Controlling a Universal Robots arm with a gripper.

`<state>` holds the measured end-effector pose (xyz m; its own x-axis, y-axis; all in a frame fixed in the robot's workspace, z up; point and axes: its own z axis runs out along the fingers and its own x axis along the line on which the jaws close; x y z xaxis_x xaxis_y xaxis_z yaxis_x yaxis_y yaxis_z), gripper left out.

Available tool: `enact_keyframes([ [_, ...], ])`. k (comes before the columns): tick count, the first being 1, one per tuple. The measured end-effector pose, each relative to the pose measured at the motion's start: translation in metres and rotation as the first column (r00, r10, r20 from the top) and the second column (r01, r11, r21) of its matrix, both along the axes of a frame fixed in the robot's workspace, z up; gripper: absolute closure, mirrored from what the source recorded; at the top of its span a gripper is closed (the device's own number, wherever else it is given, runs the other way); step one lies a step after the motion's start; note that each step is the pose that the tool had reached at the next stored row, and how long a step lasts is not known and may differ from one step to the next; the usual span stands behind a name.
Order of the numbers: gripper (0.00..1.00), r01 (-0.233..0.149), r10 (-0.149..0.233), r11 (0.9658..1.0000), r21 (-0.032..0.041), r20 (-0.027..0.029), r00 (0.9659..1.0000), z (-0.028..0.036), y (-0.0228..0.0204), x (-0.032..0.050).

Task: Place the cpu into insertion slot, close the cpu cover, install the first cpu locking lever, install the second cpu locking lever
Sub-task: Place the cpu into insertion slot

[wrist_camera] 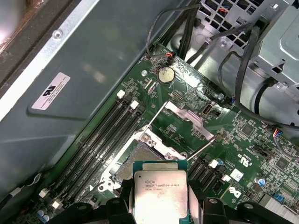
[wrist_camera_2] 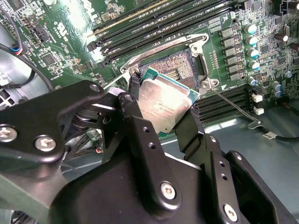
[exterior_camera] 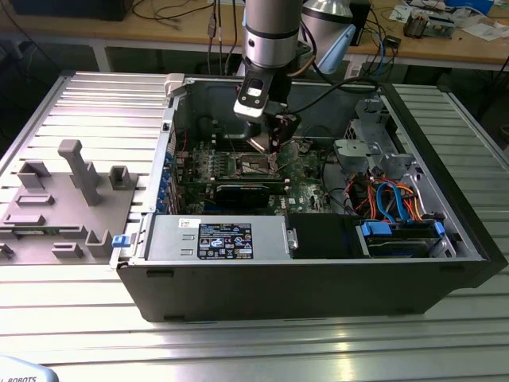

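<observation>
Loaded, and hanging just short of the seat.
Inside the open black computer case (exterior_camera: 318, 278), over the green motherboard (wrist_camera: 243, 135), your gripper (wrist_camera_2: 161, 112) pinches the flat silver-topped square cpu (wrist_camera_2: 166, 100) by opposite edges; the dark-centred, silver-rimmed insertion slot (wrist_camera_2: 173, 63) lies just past its far edge, uncovered.

Count: 1 black metal two-finger pincer (wrist_camera_2: 162, 109); 1 flat square silver-topped cpu (wrist_camera: 160, 193) clamped in it; 1 square silver-rimmed insertion slot (wrist_camera_2: 175, 63) just past its tips; 2 thin wire locking levers (wrist_camera_2: 233, 106) flanking the slot; 1 round silver coin cell (wrist_camera: 164, 74) farther off.
</observation>
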<state>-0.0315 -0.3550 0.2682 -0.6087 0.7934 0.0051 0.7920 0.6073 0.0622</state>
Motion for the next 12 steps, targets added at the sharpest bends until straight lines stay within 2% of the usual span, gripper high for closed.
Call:
enact_keyframes([
  [12, 0.45, 0.021, -0.021, 0.9998, 0.0, 0.0, 0.9998, -0.0006, 0.0, 0.0],
])
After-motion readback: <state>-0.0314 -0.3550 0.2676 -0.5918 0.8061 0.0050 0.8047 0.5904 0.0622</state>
